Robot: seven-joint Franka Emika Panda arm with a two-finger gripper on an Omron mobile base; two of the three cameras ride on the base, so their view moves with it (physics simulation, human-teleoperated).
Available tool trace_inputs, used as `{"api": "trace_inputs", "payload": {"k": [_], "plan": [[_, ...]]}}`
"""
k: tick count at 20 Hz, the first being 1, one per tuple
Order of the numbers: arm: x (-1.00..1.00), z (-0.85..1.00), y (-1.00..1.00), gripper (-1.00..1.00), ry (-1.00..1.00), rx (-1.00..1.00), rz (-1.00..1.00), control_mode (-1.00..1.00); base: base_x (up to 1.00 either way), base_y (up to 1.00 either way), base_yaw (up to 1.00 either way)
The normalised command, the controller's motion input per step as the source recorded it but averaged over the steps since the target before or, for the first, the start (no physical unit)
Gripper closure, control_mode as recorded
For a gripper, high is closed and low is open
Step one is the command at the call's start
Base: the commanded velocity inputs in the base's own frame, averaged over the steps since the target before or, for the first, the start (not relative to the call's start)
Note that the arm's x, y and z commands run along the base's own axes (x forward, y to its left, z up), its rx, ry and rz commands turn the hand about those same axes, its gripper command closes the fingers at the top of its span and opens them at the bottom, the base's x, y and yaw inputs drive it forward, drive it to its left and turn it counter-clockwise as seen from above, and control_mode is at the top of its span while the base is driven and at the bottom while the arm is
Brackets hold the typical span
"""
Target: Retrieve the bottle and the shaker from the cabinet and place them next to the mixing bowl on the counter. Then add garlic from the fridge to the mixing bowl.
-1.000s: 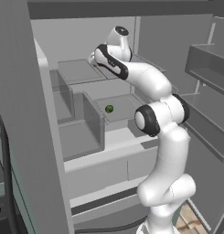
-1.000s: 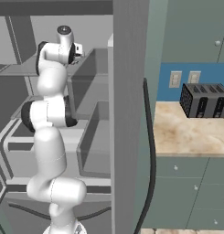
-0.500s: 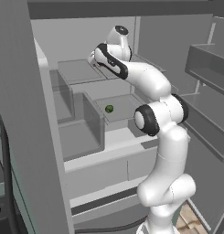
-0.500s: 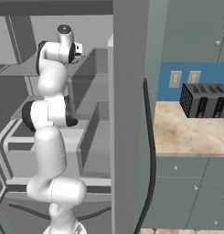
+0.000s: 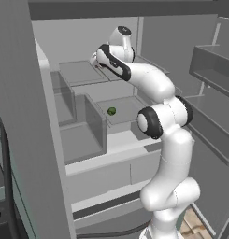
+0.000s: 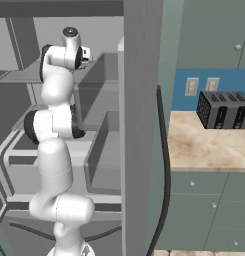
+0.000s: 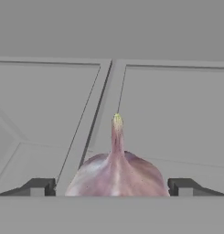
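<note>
Fridge: open grey fridge (image 5: 88,154) with shelves.
Arm: white arm (image 5: 158,116) reaching onto the fridge's upper shelf.
Counter: beige stone counter (image 6: 204,147) right of the fridge, carrying a black toaster (image 6: 224,110).
Garlic: pinkish-purple garlic bulb (image 7: 117,176) on the fridge's upper shelf, stem up.
Tool: tool (image 7: 111,186) spread wide, fingertips (image 7: 40,186) flanking the garlic, contact unclear.

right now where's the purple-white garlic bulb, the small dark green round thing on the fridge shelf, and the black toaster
purple-white garlic bulb (image 7: 117,176), hand view, on the bulb's body below its stem
small dark green round thing (image 5: 111,111), left base view, its middle
black toaster (image 6: 225,110), right base view, its front face
</note>
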Motion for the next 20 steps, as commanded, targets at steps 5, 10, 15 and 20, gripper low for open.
{"api": "trace_inputs", "payload": {"k": [5,10,15,20], "plan": [[0.0,0.0,0.0,1.0,0.0,0.0,0.0,-1.0,0.0,0.0,0.0],[0.0,0.0,0.0,1.0,0.0,0.0,0.0,-1.0,0.0,0.0,0.0],[-0.83,0.02,-0.02,1.0,-0.11,0.02,0.0,-1.0,0.0,0.0,0.0],[-1.0,0.17,0.0,1.0,-0.08,0.04,-0.01,-1.0,0.0,0.0,0.0]]}}
